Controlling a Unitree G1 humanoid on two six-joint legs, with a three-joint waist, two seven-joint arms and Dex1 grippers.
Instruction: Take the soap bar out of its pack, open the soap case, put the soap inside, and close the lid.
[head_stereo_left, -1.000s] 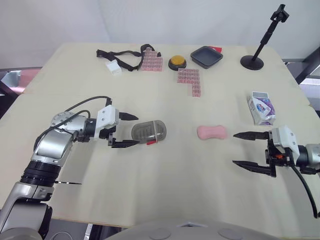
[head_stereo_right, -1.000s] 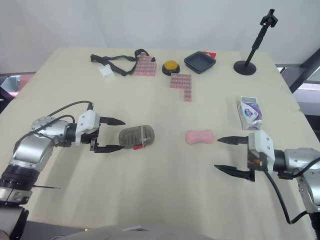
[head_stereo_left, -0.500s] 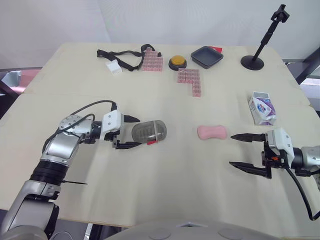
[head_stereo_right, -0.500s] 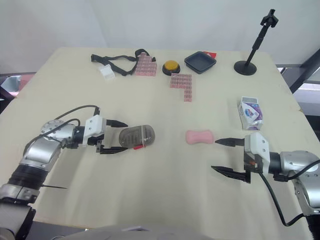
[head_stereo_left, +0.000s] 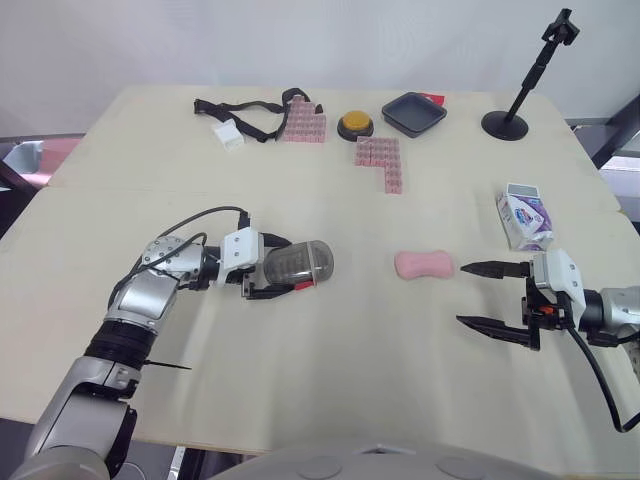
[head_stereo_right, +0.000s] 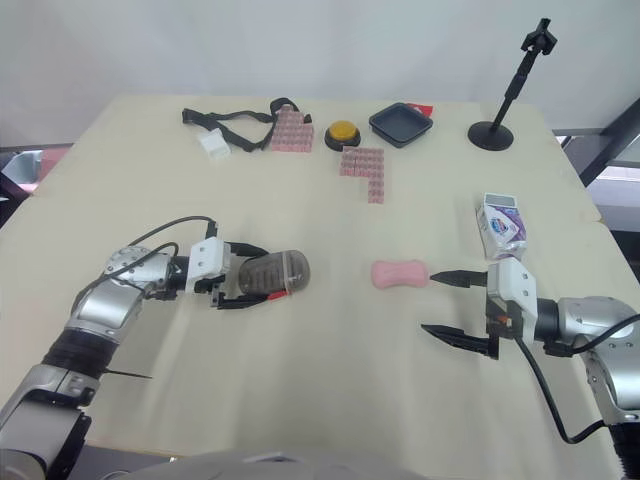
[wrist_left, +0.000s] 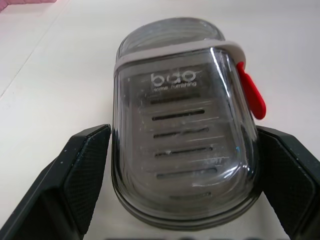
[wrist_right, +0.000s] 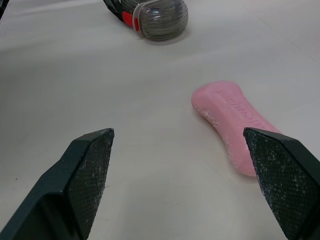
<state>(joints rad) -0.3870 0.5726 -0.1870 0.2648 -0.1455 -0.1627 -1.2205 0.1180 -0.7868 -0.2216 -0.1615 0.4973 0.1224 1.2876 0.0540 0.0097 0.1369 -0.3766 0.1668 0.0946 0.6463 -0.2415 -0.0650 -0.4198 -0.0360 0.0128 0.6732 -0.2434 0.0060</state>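
1. Left claw (head_stereo_left: 285, 268) was spread, with one finger on each side of the soap case (head_stereo_left: 305, 262), which lay on its side around 9 o'clock of the table (head_stereo_left: 330, 380) centre. We couldn't tell if the pads (wrist_left: 85, 165) actually touched the case walls. The lid was shut.
2. Right claw (head_stereo_left: 463, 293) was released and held nothing. It hung at about 4 o'clock of the soap bar (head_stereo_left: 424, 264).
3. The soap lay bare on the table at the case's 3 o'clock, well apart from it. The pack (head_stereo_left: 523, 217) sat at the soap's 2 o'clock, so we judged the unpacking done.
4. Risk: the case looked smooth and rounded. A squeeze on those curved walls could have popped it out toward 3 o'clock or spun it.
5. Risk: the red tab (wrist_left: 250, 97) sat just beside one finger. Closing there could have pinned the tab or clamped lid and base together, so the lid wouldn't open.
6. Risk: the soap was low, flat and likely slick. If the right claw came in skimming the table, its fingers could have shoved the bar toward 9 o'clock or skidded off instead of gripping it.
7. Risk: both arms had to meet near the case, and a rushed handover could have knocked claw against claw or dropped the soap beside the base.
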